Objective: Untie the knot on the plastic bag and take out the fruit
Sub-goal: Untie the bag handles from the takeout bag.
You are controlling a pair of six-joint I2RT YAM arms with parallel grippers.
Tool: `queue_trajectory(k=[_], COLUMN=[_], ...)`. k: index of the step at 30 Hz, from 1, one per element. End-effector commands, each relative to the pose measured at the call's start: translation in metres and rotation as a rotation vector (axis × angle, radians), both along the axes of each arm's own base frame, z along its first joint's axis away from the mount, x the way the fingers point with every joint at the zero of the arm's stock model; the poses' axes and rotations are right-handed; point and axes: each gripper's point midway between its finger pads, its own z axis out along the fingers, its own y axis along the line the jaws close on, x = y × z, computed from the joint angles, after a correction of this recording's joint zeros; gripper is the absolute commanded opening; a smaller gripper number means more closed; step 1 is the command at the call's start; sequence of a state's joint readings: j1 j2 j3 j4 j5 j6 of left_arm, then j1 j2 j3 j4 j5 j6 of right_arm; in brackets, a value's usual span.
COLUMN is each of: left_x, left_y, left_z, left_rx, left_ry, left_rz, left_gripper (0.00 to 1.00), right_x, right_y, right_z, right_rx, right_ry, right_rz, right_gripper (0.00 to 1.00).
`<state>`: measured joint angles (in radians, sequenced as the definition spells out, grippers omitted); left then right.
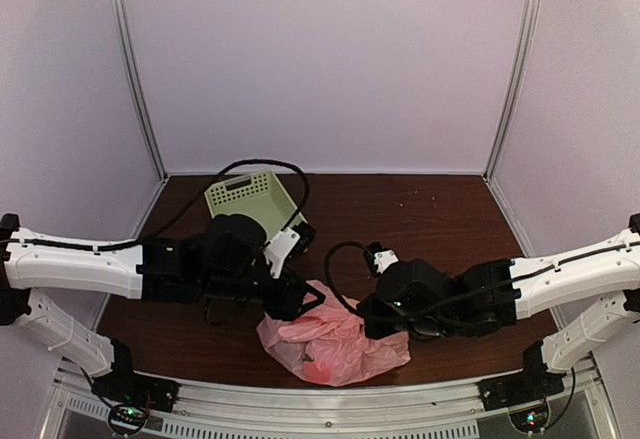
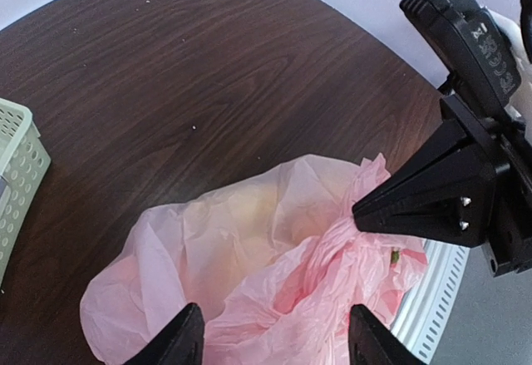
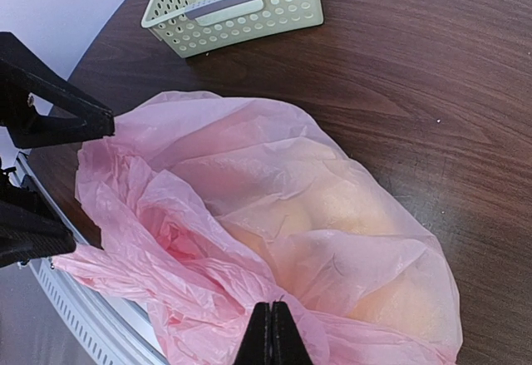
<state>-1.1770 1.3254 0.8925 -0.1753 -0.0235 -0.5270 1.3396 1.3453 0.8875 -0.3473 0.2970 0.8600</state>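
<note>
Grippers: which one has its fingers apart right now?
The left gripper; its fingers stand spread over the plastic bag, while the right gripper is shut on it.

The top external camera looks down from above and behind the near edge of the table [image 1: 430,209], far enough to cover its whole surface. Each wrist camera faces forward and down at close range. All three views share the plastic bag [image 1: 335,344] and the basket [image 1: 245,197].
</note>
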Motion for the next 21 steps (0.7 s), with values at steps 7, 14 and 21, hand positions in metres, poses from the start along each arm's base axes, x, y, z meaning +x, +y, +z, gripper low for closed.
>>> queue_trajectory(k=[7, 14, 21], left_x=[-0.008, -0.012, -0.011], left_y=[-0.019, -0.023, -0.025], left_z=[-0.015, -0.024, -0.026], left_rx=[0.074, 0.103, 0.109], left_ry=[-0.058, -0.061, -0.064], left_rz=[-0.068, -0.079, -0.074], left_gripper=[0.67, 0.71, 0.59], right_x=[0.006, 0.006, 0.006], right_y=[-0.003, -0.003, -0.003], right_z=[0.011, 0.011, 0.011], right_rx=[0.007, 0.007, 0.006], right_ry=[-0.033, -0.035, -0.036], right_rz=[-0.018, -0.018, -0.020], right_gripper=[0.00, 0.00, 0.00])
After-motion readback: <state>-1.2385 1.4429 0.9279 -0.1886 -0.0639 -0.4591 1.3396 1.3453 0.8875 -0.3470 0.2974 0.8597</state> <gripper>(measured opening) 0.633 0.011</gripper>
